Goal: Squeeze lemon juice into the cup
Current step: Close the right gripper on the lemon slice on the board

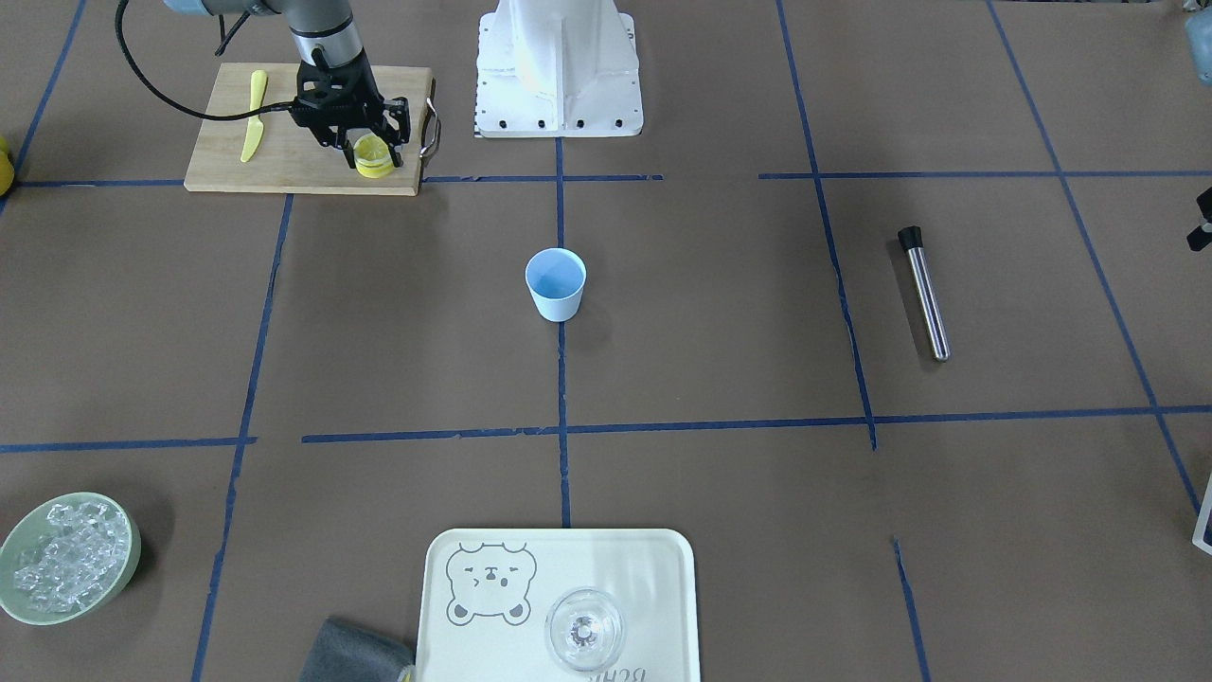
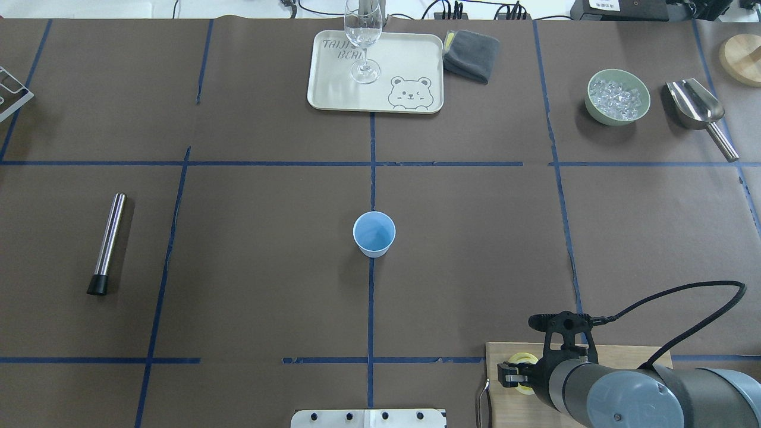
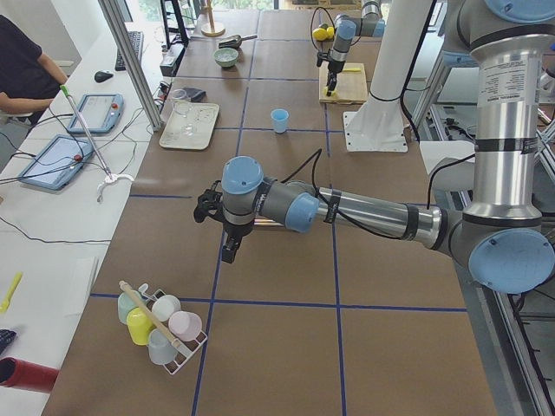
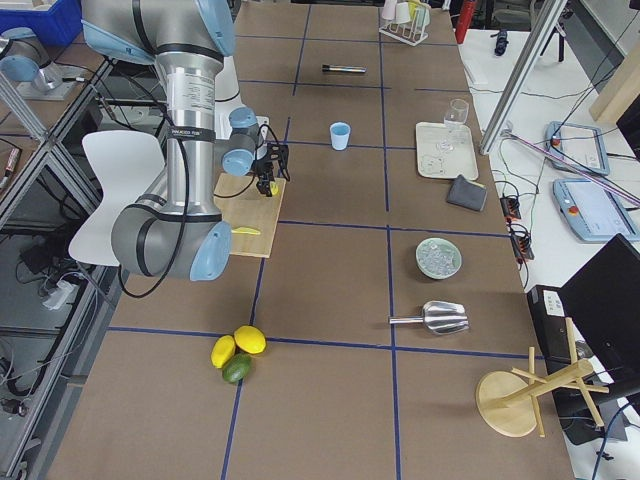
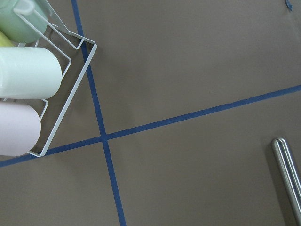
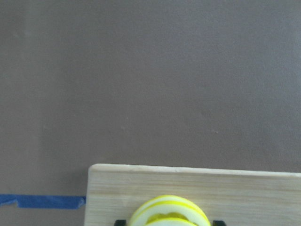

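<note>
A stack of thin lemon slices (image 1: pixel 372 157) lies on the front right corner of a wooden cutting board (image 1: pixel 284 170). My right gripper (image 1: pixel 371 148) is lowered over the stack, one finger on each side of it. In the right wrist view the slices (image 6: pixel 169 212) sit between the two black fingertips with small gaps, so the gripper is open. The light-blue cup (image 1: pixel 556 282) stands upright and empty at the table's centre (image 2: pixel 374 233), far from the board. My left gripper (image 3: pixel 227 251) hangs above the table near a cup rack; I cannot tell whether it is open or shut.
A yellow plastic knife (image 1: pixel 253 116) lies on the board. A metal tube (image 1: pixel 926 294) lies on the robot's left side. A tray (image 1: pixel 644 568) with a stemmed glass (image 1: pixel 584 630), a grey cloth (image 1: pixel 355 654), and a green bowl of ice (image 1: pixel 66 559) sit along the far edge.
</note>
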`<act>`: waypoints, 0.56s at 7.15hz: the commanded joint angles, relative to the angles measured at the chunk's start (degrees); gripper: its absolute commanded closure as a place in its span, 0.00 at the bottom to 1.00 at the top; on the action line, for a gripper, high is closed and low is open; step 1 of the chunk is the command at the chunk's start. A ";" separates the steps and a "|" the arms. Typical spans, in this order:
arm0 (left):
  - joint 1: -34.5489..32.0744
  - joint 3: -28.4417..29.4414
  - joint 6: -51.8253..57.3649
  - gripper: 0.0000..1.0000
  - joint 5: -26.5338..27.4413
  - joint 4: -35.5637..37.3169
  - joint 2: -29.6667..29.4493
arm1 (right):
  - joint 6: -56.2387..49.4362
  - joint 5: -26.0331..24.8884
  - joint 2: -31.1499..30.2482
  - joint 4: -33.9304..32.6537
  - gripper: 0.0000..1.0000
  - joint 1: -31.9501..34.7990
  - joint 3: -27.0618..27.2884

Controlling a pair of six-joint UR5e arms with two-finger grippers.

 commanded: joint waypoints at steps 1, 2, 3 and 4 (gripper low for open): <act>0.00 0.00 0.00 0.00 -0.18 0.00 0.00 | -0.03 0.11 -0.15 0.00 0.57 0.16 0.28; 0.00 0.00 0.00 0.00 -0.18 0.00 0.00 | -0.03 0.11 -0.16 0.00 0.58 0.16 0.63; 0.00 0.00 0.00 0.00 -0.18 0.00 0.00 | -0.03 0.11 -0.24 -0.17 0.59 0.25 1.07; 0.00 0.00 0.00 0.00 -0.27 0.00 0.00 | -0.03 0.20 -0.33 -0.26 0.59 0.34 1.60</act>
